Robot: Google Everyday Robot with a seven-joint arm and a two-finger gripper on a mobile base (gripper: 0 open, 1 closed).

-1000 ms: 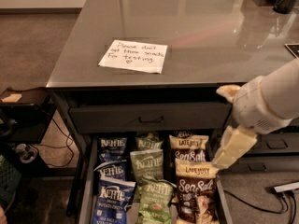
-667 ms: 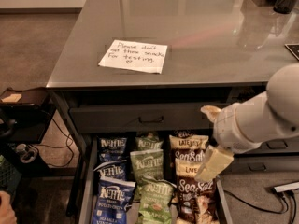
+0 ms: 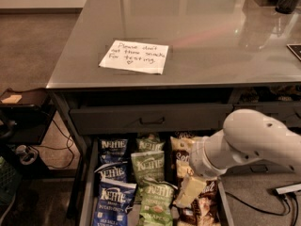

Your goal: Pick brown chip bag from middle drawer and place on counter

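The middle drawer [image 3: 87, 192] is pulled open below the counter [image 3: 197, 27]. It holds three columns of bags. The brown chip bags fill the right column: one [image 3: 180, 150] shows at the back, another [image 3: 200, 210] at the front. My gripper [image 3: 188, 190] is low over this right column, right on the brown bags, and my white arm [image 3: 249, 145] hides the column's middle. The gripper is open and grips no bag; I cannot tell whether it touches one.
Blue Kettle bags [image 3: 112, 172] fill the left column and green Kettle bags [image 3: 148, 165] the middle. A closed drawer front with a bar handle [image 3: 151, 121] is above. A white handwritten note [image 3: 134, 56] lies on the counter. A low black stand [image 3: 23, 100] is at left, cables [image 3: 256, 202] at right.
My arm has moved left and down, bringing the gripper from beside the drawer's right edge to low over the brown bags in the right column.
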